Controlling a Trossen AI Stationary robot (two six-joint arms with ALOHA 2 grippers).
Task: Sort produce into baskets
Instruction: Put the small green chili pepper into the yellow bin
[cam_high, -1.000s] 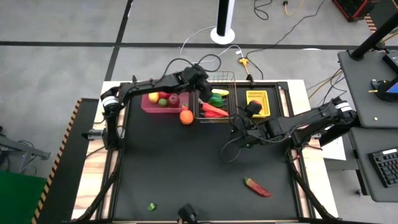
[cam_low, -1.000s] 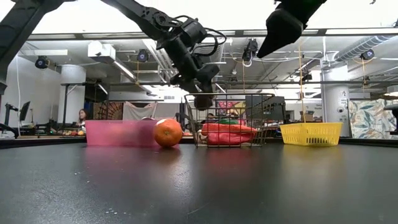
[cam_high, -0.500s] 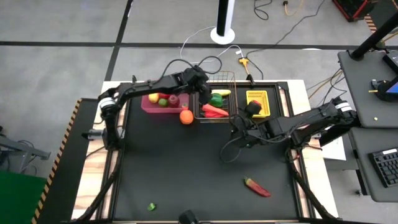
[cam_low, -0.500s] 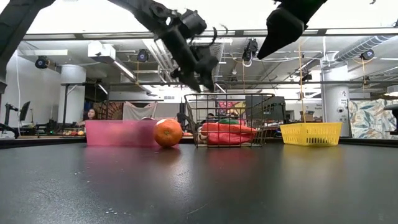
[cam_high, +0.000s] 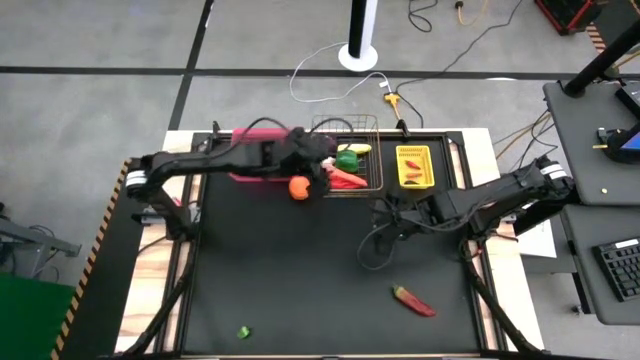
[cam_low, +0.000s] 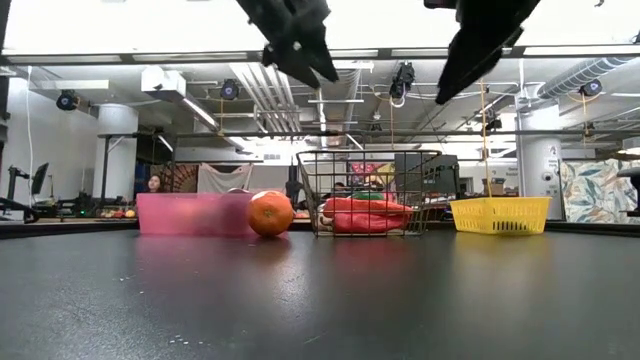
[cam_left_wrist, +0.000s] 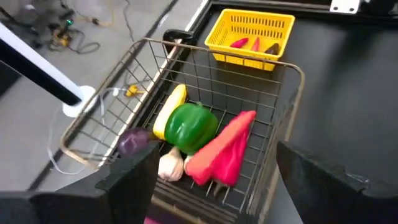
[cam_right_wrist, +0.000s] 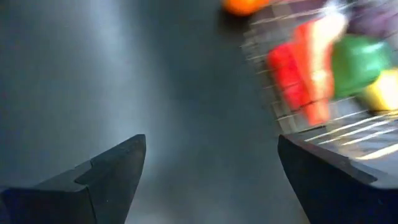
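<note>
My left gripper (cam_high: 315, 160) is open and empty, high over the gap between the pink bin (cam_low: 195, 213) and the wire basket (cam_left_wrist: 186, 68). The basket holds a purple onion (cam_left_wrist: 132, 142), a yellow piece (cam_left_wrist: 169, 112), a green pepper (cam_left_wrist: 191, 126), a garlic (cam_left_wrist: 169, 165) and a long red piece (cam_left_wrist: 224, 152). An orange (cam_high: 298, 186) rests on the table against the basket's left wall. My right gripper (cam_high: 388, 212) is open and empty, above bare table near the yellow bin (cam_high: 413, 167). A red chilli (cam_high: 413, 300) and a green lime (cam_high: 243, 331) lie near the front edge.
The three containers stand in a row along the far edge. The yellow bin (cam_left_wrist: 255, 37) holds a few small chillies. My left arm hides much of the pink bin in the high view. Cables hang from the right arm (cam_high: 375, 245). Bare black table fills the middle.
My left gripper has risen from the wire basket's left rim to high above it and drawn back toward the table's left. A dark round thing under its fingers a second ago is gone from there. My right gripper has shifted a little away from the yellow bin.
</note>
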